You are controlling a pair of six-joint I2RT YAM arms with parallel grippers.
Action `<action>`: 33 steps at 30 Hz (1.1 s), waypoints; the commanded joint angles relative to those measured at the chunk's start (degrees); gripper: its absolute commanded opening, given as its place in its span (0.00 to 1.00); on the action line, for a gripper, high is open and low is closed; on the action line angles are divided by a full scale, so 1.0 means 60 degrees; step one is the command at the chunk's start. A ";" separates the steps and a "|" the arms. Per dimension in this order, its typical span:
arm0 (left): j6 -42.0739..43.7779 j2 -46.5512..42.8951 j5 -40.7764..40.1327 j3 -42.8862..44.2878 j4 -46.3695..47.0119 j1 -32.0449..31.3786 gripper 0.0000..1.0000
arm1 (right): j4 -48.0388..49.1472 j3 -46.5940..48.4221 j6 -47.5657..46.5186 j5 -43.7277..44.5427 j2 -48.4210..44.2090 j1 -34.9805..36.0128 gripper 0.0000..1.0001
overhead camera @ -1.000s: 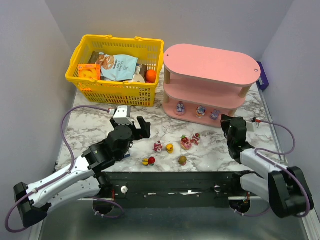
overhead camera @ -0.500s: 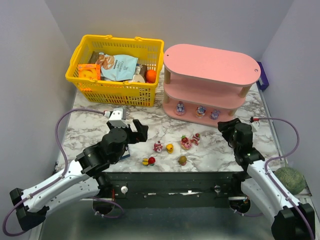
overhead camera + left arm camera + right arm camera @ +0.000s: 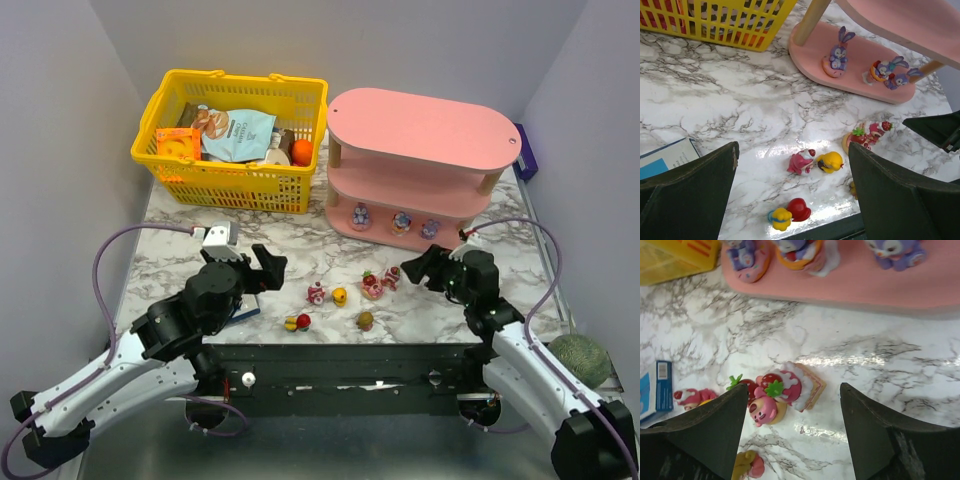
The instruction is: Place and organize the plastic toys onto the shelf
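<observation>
1. On the bottom tier of the pink shelf, three purple bunny figurines stood in a row, so that much of the job looked done.
2. Down on the marble table, the other plastic toys lay in a loose cluster between the two arms. A pink figure sat beside a yellow one. A strawberry-cake piece had a small strawberry toy just beside it. A red-and-yellow pair sat near the front edge, with a brownish figure close by.
3. And the right gripper hovered low, just right of the strawberry-cake piece, jaws spread wide and holding nothing. Its wrist view framed that toy squarely between the fingers.
4. Over on the other side, the left gripper hung at the left of the cluster, jaws likewise wide apart and empty, with a flat blue box just beside one finger.
5. By my count, three were shelved and about seven were left on the marble, so the task looked less than a third done. No toy showed on the top tier, and the middle tier was only partly visible.
6. My guess was that the strawberry-cake piece was the right arm's next pick, given how it sat lined up between those open jaws.
</observation>
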 commanded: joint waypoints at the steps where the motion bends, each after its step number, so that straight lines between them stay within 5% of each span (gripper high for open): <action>1: 0.0121 -0.0059 0.0248 0.0056 -0.0222 0.0045 0.99 | 0.0227 0.0270 -0.0650 0.0073 0.0103 0.0721 0.81; 11: 0.0107 0.0366 -0.0030 0.0129 -0.0266 0.0045 0.99 | -0.0316 0.0885 0.1560 0.4700 0.1465 0.3459 0.66; 23: 0.0033 -0.0103 -0.0250 0.0011 -0.0251 0.0060 0.99 | -0.0228 0.1794 0.2074 0.5787 0.3456 0.4252 0.58; 33: 0.0004 -0.0220 -0.0206 -0.0003 -0.0266 0.0045 0.99 | -0.0609 0.2102 0.2236 0.5920 0.4088 0.4429 0.29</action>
